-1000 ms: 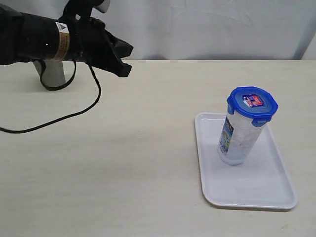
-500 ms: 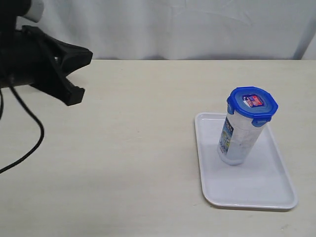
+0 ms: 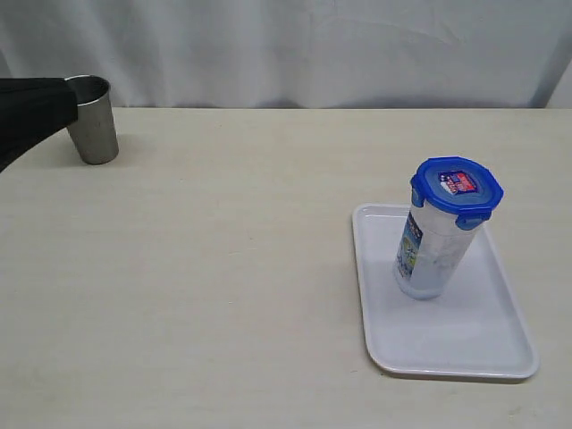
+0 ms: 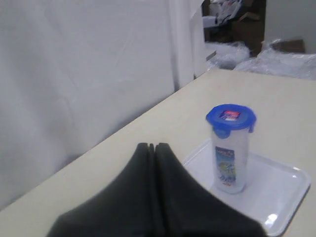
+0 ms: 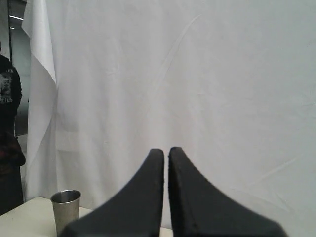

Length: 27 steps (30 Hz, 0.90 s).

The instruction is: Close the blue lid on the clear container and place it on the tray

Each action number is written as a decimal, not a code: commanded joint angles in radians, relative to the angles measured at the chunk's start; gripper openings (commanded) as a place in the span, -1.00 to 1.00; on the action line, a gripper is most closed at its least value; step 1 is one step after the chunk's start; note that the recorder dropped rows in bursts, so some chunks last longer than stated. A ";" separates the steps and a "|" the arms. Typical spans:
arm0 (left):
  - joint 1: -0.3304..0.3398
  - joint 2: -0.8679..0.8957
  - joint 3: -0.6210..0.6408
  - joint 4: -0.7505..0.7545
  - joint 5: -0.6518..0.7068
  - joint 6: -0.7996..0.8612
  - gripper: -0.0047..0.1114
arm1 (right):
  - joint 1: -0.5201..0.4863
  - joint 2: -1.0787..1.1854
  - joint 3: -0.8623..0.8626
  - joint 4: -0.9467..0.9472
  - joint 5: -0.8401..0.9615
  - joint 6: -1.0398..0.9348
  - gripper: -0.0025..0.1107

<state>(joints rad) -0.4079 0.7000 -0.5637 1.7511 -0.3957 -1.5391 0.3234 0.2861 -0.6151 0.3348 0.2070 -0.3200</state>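
The clear container [image 3: 429, 255] stands upright on the white tray [image 3: 474, 344] at the right, with the blue lid [image 3: 457, 190] seated on its top. From the left wrist camera the same container [image 4: 229, 160], lid [image 4: 230, 117] and tray [image 4: 286, 190] sit well beyond my left gripper [image 4: 152, 145], which is shut and empty. In the exterior view only a black part of the left gripper [image 3: 31, 112] shows at the left edge. My right gripper [image 5: 166, 149] is shut on nothing, raised and facing the white curtain; the exterior view does not show it.
A grey steel cup [image 3: 93, 119] stands at the table's far left corner, just behind the left gripper; it also appears as the cup [image 5: 65, 206] in the right wrist view. A white curtain hangs behind the table.
The left arm has pulled back leftwards, almost out of the exterior view, uncovering the steel cup. The container, lid and tray have not moved.
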 commanded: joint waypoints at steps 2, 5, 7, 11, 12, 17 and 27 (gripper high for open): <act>0.001 -0.088 0.004 -0.007 -0.115 -0.009 -0.92 | -0.007 -0.004 0.006 0.001 0.008 0.003 -0.88; 0.001 -0.111 0.004 -0.007 -0.174 -0.009 -0.92 | -0.007 -0.004 0.006 0.001 0.008 0.003 -0.88; 0.001 -0.115 0.004 -0.007 -0.200 -0.009 -0.92 | -0.007 -0.004 0.006 0.001 0.008 0.003 -0.88; 0.001 -0.115 0.004 -0.007 -0.216 -0.009 -0.92 | -0.007 -0.004 0.006 0.001 0.008 0.003 -0.88; 0.001 -0.115 0.004 -0.007 -0.216 -0.009 -0.92 | -0.007 -0.004 0.006 0.001 0.008 0.003 -0.88; 0.001 -0.115 0.004 -0.007 -0.216 -0.009 -0.92 | -0.007 -0.004 0.006 0.001 0.008 0.003 -0.88; 0.001 -0.113 0.006 -0.124 -0.176 -0.002 -0.92 | -0.007 -0.004 0.006 0.001 0.008 0.003 -0.88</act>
<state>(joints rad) -0.4079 0.5902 -0.5632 1.7190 -0.6038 -1.5391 0.3234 0.2861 -0.6151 0.3348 0.2112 -0.3200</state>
